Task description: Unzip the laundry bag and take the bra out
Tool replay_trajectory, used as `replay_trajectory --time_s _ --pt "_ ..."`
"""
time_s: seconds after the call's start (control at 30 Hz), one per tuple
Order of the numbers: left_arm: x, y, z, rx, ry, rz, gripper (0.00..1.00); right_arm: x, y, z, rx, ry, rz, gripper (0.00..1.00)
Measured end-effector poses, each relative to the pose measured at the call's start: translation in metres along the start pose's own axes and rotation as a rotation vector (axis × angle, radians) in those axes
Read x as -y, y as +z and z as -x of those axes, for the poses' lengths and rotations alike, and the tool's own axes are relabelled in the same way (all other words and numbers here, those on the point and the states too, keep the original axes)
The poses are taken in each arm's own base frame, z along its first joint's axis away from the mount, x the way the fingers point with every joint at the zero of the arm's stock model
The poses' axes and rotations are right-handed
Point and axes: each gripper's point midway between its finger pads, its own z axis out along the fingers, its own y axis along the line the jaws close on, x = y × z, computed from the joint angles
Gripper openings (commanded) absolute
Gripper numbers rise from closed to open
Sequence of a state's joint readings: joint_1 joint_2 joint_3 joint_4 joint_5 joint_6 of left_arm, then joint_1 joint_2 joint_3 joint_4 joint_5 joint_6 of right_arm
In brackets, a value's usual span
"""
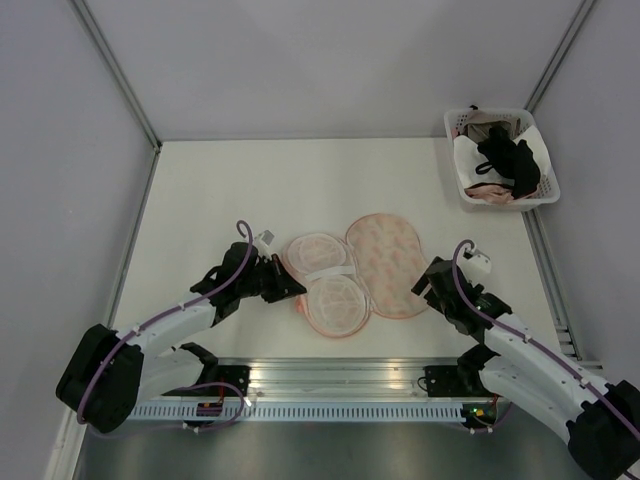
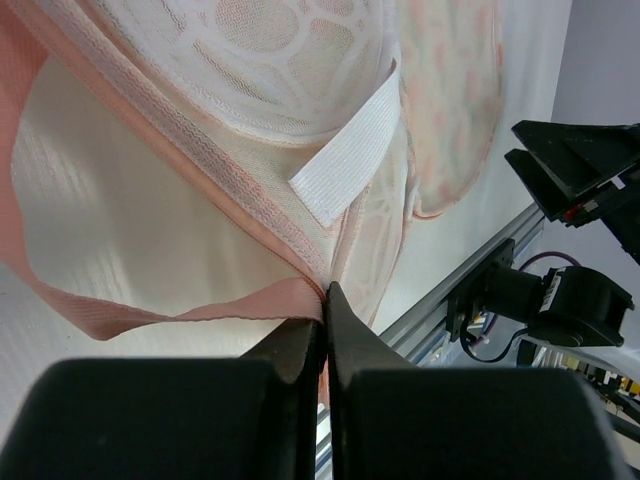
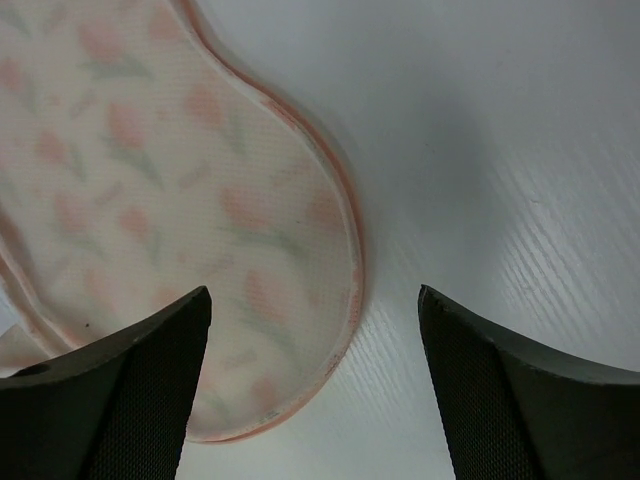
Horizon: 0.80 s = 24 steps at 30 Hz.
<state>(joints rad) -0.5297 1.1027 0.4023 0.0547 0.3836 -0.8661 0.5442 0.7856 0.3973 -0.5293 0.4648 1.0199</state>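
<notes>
Laundry bag point(image 1: 355, 270) lies opened flat on the table point(image 1: 230, 190), with the bra point(image 1: 510, 160) apart from it in a basket point(image 1: 500, 203).
The bag's two round mesh halves sit on its left side and its printed flap is folded out to the right. The left gripper point(image 2: 326, 300), at the bag's left edge, is pinched tight on the bag's pink edging. The right gripper point(image 3: 315, 297) hangs over the bag's right rim, jaws wide apart and holding nothing. The black bra lies in the white basket, well beyond the bag's far right.

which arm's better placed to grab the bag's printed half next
Right, probably: the right hand is open over the printed edge of the laundry bag; the left hand is shut on its pink edging.
</notes>
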Motion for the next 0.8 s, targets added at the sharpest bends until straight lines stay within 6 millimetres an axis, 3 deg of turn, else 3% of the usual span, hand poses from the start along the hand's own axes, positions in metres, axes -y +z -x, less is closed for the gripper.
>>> replay_trajectory --time_s 0.13,0.23,0.3,0.33,0.37,0.4,0.43,0.67,0.8 --pt "-0.001 0.001 0.001 0.007 0.0 0.006 0.02 0.008 0.009 -0.015 -0.042 0.006 -0.036 0.85" --pt "-0.004 0.003 0.001 0.002 -0.004 0.012 0.02 0.009 0.016 -0.023 -0.06 0.012 -0.042 0.78" --pt "-0.005 0.004 0.0 0.001 -0.005 0.014 0.02 0.006 0.02 -0.025 -0.057 0.021 -0.031 0.64" --pt "-0.005 0.004 0.0 0.002 -0.004 0.013 0.02 0.003 0.022 -0.025 -0.057 0.029 -0.022 0.39" --pt "-0.005 0.004 0.0 0.002 -0.004 0.012 0.02 0.002 0.023 -0.026 -0.057 0.032 -0.013 0.23" --pt "-0.005 0.005 0.0 0.003 -0.003 0.012 0.02 0.0 0.025 -0.028 -0.06 0.038 -0.006 0.07" --pt "-0.006 0.005 0.0 0.003 -0.004 0.012 0.02 0.002 0.027 -0.031 -0.066 0.036 -0.01 0.0" --pt "-0.01 0.011 0.0 -0.002 -0.007 0.018 0.02 -0.007 0.024 -0.028 -0.054 0.013 0.048 0.0" --pt "-0.022 0.024 -0.002 -0.027 -0.023 0.056 0.03 -0.033 0.005 -0.008 0.001 -0.031 0.171 0.0"
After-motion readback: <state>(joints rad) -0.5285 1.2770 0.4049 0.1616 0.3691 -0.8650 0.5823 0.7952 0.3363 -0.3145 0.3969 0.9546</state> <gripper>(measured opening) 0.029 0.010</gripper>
